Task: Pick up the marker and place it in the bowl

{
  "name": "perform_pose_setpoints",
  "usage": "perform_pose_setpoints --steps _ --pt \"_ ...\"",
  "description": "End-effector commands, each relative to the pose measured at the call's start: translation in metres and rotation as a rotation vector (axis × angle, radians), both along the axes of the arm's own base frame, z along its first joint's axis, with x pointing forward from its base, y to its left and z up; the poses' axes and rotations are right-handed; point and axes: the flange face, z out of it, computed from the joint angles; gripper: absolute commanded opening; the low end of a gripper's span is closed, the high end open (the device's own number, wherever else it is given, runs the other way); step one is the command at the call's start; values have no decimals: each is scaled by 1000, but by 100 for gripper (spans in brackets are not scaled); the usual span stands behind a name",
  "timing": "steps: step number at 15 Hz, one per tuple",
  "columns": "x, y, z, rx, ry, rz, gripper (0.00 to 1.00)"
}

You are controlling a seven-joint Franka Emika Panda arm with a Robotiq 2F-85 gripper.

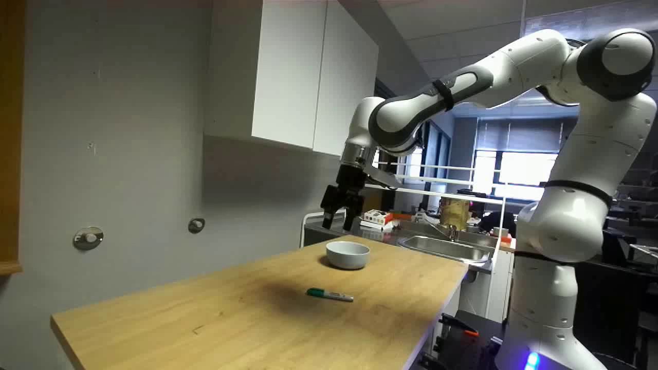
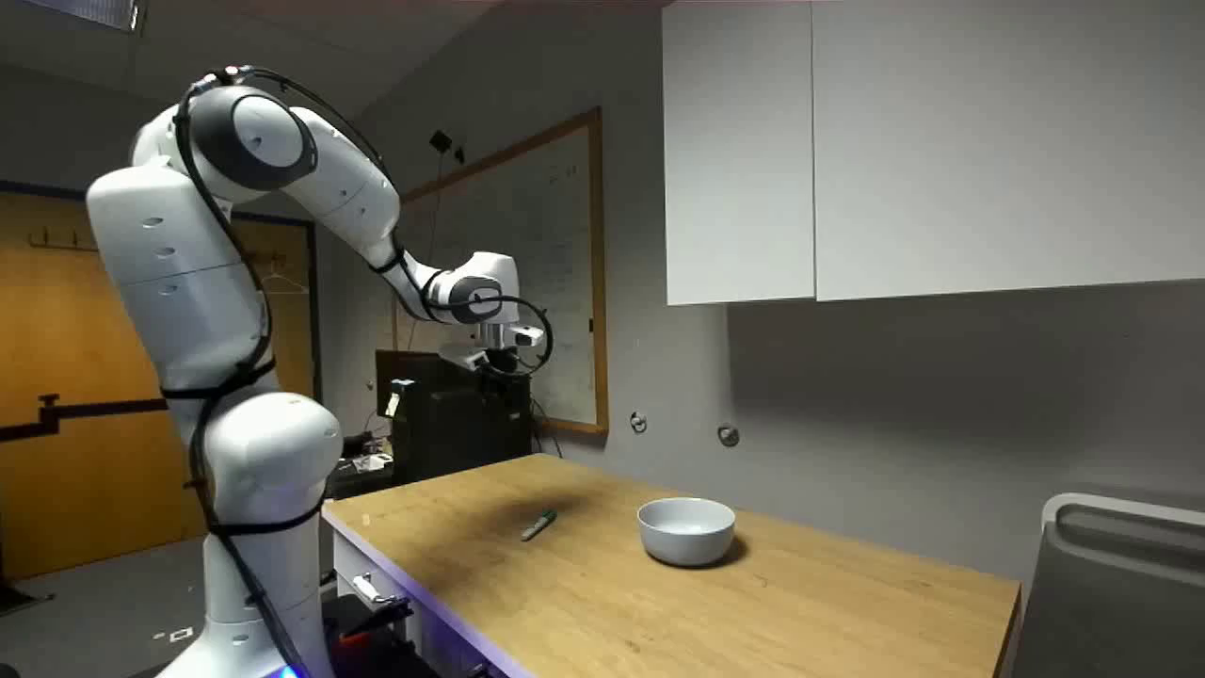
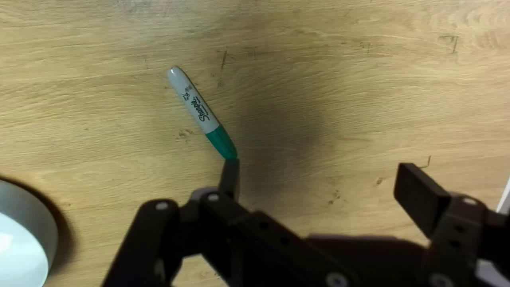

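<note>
The gripper [image 3: 320, 175] hangs over the table [image 1: 221, 329], its fingers [image 3: 421, 201] wide apart. Below it, well clear of the fingers, the marker [image 3: 202, 113] lies flat on the table; in the wrist view its green end points at one finger. Off to that finger's side, lower than the gripper, the bowl [image 2: 685, 544] stands upright. The cupboard [image 1: 293, 77] is higher than the gripper. Farther from it, on the bowl's side, is the sink [image 1: 446, 248].
</note>
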Motion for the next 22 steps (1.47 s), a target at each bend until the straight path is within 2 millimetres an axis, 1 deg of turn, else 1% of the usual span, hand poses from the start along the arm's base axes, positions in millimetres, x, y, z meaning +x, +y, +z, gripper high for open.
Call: perform_pose_setpoints --steps 1,10,13,16,18,22 --pt "0 0 1 0 -1 0 100" --pt "1 0 2 1 -2 0 100" --pt "17 -16 -7 4 26 -20 100" --pt "35 -39 -27 12 73 -35 100" --pt "49 -53 -44 32 103 -27 100" --pt "69 -68 -82 56 188 50 100"
